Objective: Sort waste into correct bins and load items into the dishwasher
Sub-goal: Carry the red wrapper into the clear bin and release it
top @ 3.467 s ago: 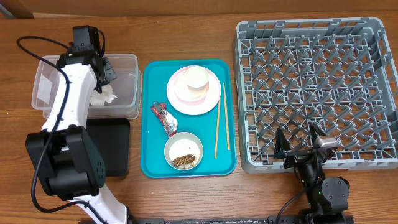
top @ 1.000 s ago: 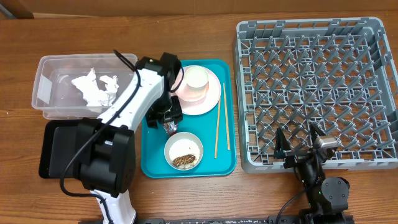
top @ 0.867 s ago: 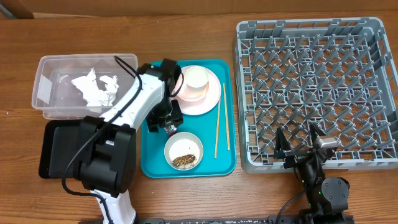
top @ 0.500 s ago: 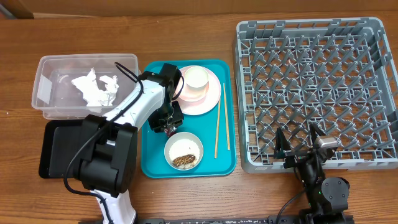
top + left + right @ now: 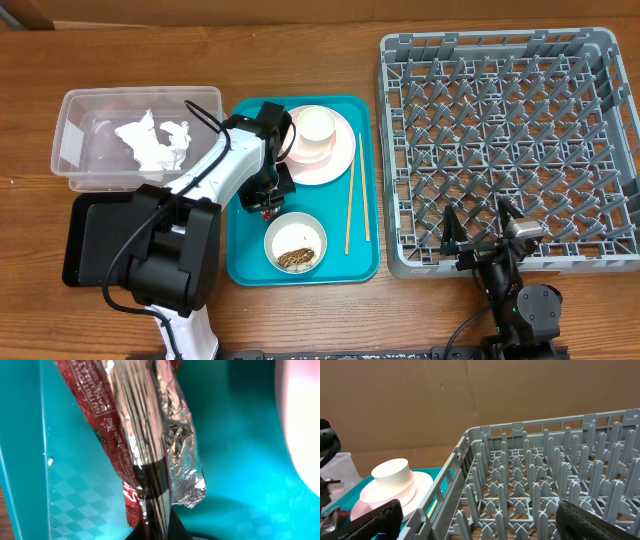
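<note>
one red wrapper [image 5: 112, 435] lies on the teal tray [image 5: 245, 255] between plate [image 5: 340, 160] and bowl [image 5: 268, 240], with the left pincer [image 5: 266, 203] clamped on it. right pincer [image 5: 478, 215] stands wide apart by the front edge of the grey rack [image 5: 500, 60].

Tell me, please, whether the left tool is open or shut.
Shut: the left tool pinches the red wrapper, as its wrist view shows.

Overhead: bright, even light from above, sharp, soft short shadows on teal tray [image 5: 240, 250]. Left wrist: extreme close-up, glare on red wrapper [image 5: 107, 435] foil, pink plate [image 5: 305, 420] blurred. Right wrist: clear, right claw [image 5: 480, 522] dark, slightly soft.
</note>
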